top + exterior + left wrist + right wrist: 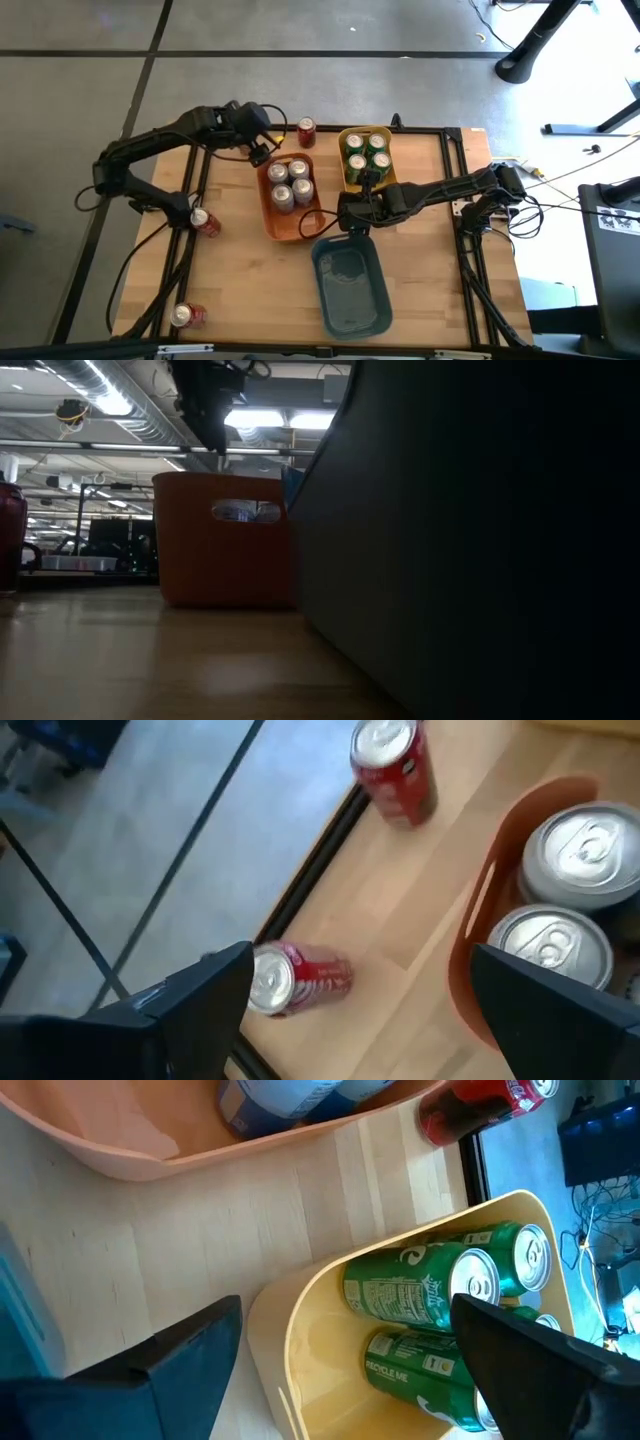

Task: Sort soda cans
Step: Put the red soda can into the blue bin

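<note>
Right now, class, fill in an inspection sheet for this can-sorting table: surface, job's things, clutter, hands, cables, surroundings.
Surface: wooden table, dark frame rails.
Job's things: four silver cans in the orange bin; four green cans in the yellow bin; blue-grey bin holds no cans; four red cans loose: back edge, back-left by the left hand, left side, front-left corner.
Clutter: nothing seen.
Hands: left hand open, at the orange bin's back-left corner; right hand open, between the three bins; both hold nothing.
Cables: a bundle by the right arm's base.
Surroundings: grey floor; stand base beyond the table.
</note>
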Available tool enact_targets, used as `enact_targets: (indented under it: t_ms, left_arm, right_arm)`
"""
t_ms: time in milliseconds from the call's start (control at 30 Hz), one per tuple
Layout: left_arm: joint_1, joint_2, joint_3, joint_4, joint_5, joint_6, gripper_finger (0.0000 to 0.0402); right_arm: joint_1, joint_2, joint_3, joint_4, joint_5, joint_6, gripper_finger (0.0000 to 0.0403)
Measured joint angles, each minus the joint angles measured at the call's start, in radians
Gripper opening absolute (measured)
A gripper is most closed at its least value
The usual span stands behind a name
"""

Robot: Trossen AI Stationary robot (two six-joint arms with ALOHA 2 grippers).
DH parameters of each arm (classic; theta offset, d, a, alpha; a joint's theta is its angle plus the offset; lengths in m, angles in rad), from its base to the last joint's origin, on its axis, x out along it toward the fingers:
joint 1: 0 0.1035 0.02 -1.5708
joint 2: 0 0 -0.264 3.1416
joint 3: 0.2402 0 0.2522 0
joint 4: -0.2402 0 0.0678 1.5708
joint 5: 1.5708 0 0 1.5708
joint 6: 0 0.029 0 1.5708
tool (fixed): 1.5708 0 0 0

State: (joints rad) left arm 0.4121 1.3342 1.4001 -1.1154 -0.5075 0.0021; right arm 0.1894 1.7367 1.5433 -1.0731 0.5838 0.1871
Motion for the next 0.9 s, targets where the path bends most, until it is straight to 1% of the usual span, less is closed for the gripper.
enact_targets:
  t_ms: [100, 167, 233, 367, 533, 700, 800, 900]
  left_arm:
    - [0.031, 0.002, -0.007, -0.013, 0.003, -0.029, 0.0386]
    - [0.059, 0.003, -0.015, -0.02, 0.003, -0.043, 0.0395]
    - [0.09, 0.006, -0.022, -0.011, 0.003, -0.058, 0.0394]
    - [0.156, 0.012, -0.039, 0.011, 0.003, -0.065, 0.0398]
    - [0.243, 0.018, -0.066, 0.065, 0.004, -0.074, 0.0399]
    - [0.334, 0.033, -0.077, 0.088, 0.085, -0.081, 0.04]
    - [0.358, 0.042, -0.077, 0.077, 0.101, -0.078, 0.04]
    - [0.36, 0.042, -0.077, 0.078, 0.102, -0.086, 0.04]
  right_arm:
    - [0.0, 0.0, 0.0, 0.0, 0.0, 0.0, 0.0358]
    - [0.0, 0.0, 0.0, 0.0, 0.0, 0.0, 0.0358]
    - [0.0, 0.0, -0.007, 0.011, 0.0, -0.001, 0.0358]
    - [0.0, 0.001, -0.063, 0.041, 0.0, -0.003, 0.0358]
    - [0.0, 0.002, -0.157, 0.081, 0.0, 0.055, 0.0358]
    - [0.001, 0.002, -0.187, 0.075, 0.0, 0.11, 0.0358]
    - [0.001, -0.004, -0.186, 0.074, 0.0, 0.116, 0.0358]
    - [0.001, -0.025, -0.186, 0.07, 0.002, 0.116, 0.0358]
